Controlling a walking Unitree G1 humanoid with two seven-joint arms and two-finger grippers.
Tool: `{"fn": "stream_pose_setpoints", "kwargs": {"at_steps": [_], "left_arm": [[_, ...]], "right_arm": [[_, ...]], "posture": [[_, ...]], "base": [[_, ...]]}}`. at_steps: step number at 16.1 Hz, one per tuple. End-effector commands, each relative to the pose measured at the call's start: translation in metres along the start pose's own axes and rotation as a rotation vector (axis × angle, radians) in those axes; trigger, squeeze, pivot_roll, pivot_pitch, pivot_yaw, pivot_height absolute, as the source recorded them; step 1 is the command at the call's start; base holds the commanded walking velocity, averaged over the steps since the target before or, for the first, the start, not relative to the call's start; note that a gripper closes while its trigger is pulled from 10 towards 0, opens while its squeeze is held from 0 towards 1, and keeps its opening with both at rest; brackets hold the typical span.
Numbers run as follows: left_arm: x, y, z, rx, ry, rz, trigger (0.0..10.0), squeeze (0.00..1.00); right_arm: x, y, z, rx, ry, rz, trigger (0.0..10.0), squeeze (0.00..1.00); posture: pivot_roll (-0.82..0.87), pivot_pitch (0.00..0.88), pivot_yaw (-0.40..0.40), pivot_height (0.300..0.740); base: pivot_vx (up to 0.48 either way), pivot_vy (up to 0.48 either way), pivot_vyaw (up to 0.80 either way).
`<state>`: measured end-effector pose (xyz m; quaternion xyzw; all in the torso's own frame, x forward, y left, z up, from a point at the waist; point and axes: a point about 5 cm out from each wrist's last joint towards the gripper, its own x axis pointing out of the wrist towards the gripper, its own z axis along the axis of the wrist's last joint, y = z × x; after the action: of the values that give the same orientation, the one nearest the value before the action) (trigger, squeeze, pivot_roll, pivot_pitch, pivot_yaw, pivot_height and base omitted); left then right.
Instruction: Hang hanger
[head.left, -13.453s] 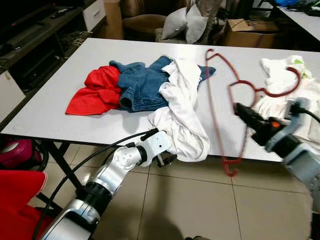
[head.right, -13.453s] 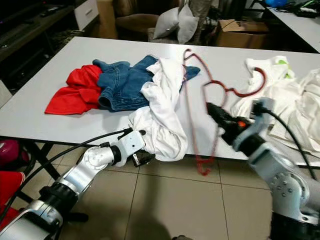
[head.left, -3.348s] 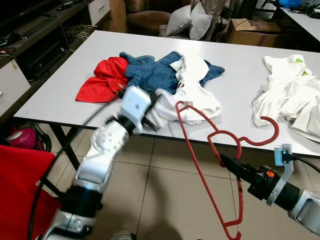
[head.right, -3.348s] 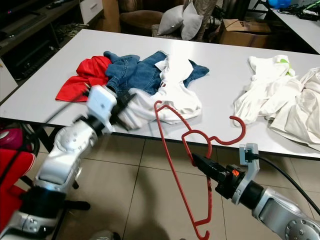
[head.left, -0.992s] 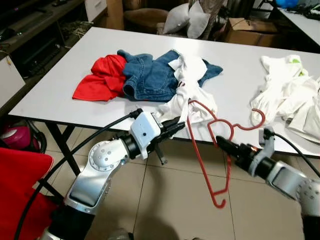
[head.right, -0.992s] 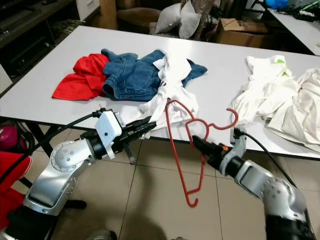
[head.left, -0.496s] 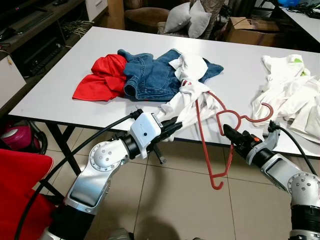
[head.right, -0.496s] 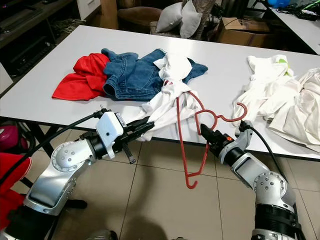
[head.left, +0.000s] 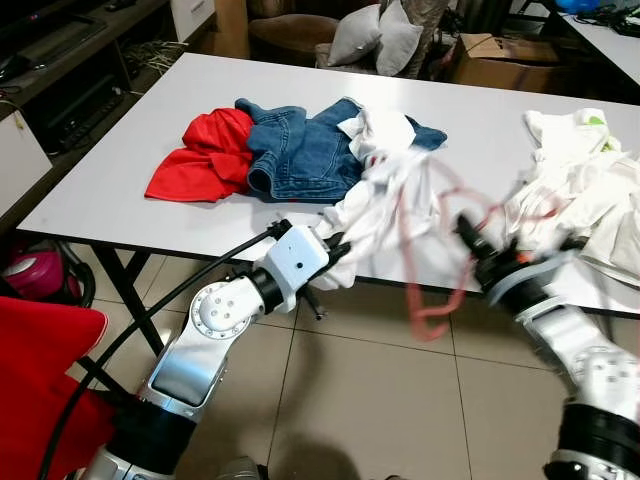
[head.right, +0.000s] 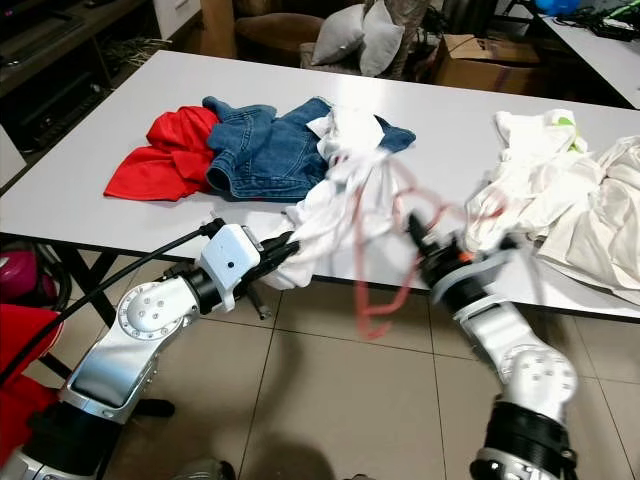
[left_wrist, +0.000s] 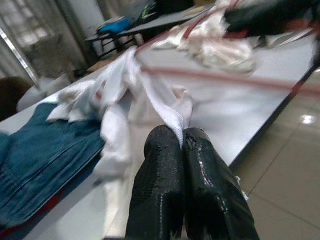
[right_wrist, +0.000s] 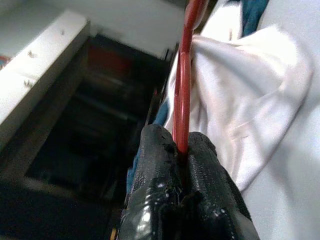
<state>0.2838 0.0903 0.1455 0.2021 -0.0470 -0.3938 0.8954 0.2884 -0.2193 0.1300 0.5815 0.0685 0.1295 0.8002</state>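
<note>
Right wrist view: right hand pinches the red hanger; left hand pinches the white shirt. That thin wire could snag the cloth.

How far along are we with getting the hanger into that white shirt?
Done: the left pincer is shut on the white shirt at the table edge, and the right pincer is shut on the red hanger. In hand: the hanger, blurred, is against the shirt. Left: threading it fully in, then hanging it.
</note>
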Motion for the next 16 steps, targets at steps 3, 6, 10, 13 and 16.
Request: {"fn": "stream_pose_setpoints", "kwargs": {"at_steps": [3,6,10,13,16], "left_arm": [[-0.004,0.018,-0.005,0.005,0.034,0.102,0.0,0.00],[0.001,0.014,0.003,-0.011,-0.018,0.072,0.0,0.00],[0.010,-0.007,0.014,0.012,-0.085,-0.054,0.0,0.00],[0.015,-0.003,0.043,-0.021,-0.242,-0.038,0.0,0.00],[0.006,-0.007,0.051,-0.021,-0.285,-0.146,0.0,0.00]], "right_arm": [[-0.018,-0.023,0.003,-0.061,0.022,-0.175,10.0,0.00],[-0.012,-0.018,-0.006,-0.055,0.043,-0.156,10.0,0.00],[0.008,-0.008,-0.026,0.001,0.097,-0.099,10.0,0.00],[0.018,-0.001,-0.046,-0.044,0.200,-0.075,10.0,0.00],[0.021,-0.009,-0.040,-0.028,0.161,-0.110,10.0,0.00]], "posture": [[-0.01,0.029,-0.029,0.740],[-0.01,0.028,-0.022,0.740],[0.00,0.029,-0.018,0.740],[0.01,0.028,-0.018,0.740],[0.01,0.027,-0.018,0.740]], "base": [[0.000,0.000,0.00],[0.000,0.000,0.00],[0.000,0.000,0.00],[0.000,0.000,0.00],[0.000,0.000,0.00]]}}
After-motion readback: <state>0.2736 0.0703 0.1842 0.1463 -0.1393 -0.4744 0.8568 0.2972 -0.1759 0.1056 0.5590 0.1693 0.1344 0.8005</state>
